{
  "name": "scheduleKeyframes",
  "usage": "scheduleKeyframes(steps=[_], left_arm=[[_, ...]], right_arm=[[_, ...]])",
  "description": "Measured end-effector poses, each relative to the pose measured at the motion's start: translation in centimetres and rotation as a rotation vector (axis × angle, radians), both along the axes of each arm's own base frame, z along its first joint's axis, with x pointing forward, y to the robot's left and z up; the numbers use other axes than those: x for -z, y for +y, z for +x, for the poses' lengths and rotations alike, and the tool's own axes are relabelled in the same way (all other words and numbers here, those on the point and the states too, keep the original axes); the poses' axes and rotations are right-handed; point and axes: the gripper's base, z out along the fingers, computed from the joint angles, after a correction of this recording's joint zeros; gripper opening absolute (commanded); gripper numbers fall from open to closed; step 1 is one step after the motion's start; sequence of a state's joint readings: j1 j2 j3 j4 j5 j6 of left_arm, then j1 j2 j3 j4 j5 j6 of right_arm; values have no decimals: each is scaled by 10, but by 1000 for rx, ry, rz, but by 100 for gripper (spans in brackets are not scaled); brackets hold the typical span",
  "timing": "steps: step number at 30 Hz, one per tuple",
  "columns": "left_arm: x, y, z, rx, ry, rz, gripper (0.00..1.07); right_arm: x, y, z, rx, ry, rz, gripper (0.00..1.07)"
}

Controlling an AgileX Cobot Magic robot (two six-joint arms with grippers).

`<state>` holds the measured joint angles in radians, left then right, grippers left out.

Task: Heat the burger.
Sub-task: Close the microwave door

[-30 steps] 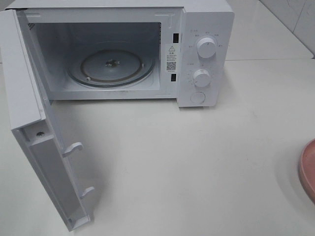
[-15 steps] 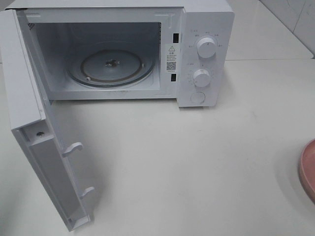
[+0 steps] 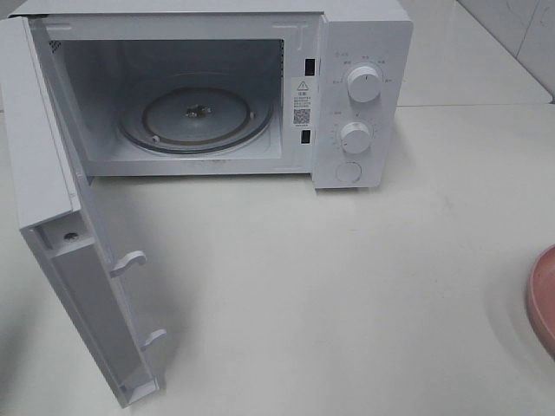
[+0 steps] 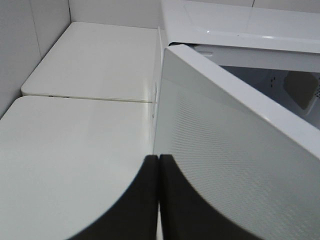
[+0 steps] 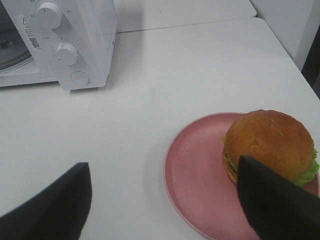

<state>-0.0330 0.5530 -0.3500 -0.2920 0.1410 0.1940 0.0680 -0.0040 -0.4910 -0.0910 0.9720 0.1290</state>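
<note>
The burger (image 5: 270, 145), with a golden-brown bun and green lettuce, sits on a round pink plate (image 5: 195, 175) on the white table. My right gripper (image 5: 164, 167) is open and empty. It hovers over the plate's near side, with one finger (image 5: 275, 200) close in front of the burger. In the exterior high view only the plate's edge (image 3: 545, 299) shows at the far right, and the burger is out of view there. My left gripper (image 4: 158, 159) is shut and empty, close beside the outer face of the open microwave door (image 4: 225, 165).
The white microwave (image 3: 364, 35) stands at the back with its door (image 3: 78, 286) swung wide open to the left. Its glass turntable (image 3: 195, 117) is bare. Two knobs (image 3: 362, 84) and a button are on its right panel. A tiled wall is at the back right.
</note>
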Motion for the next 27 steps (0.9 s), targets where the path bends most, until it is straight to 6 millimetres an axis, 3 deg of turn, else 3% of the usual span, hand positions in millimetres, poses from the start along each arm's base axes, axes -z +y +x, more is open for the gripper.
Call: scheduleKeyframes(steps=[5, 16, 27], left_arm=[[31, 7, 8, -83, -72, 13, 0], [51, 8, 21, -86, -74, 55, 0], [69, -17, 44, 208, -65, 108, 0]], right_arm=[[0, 0, 0, 0, 0, 0, 76], [0, 0, 0, 0, 0, 0, 76], [0, 0, 0, 0, 0, 0, 76]])
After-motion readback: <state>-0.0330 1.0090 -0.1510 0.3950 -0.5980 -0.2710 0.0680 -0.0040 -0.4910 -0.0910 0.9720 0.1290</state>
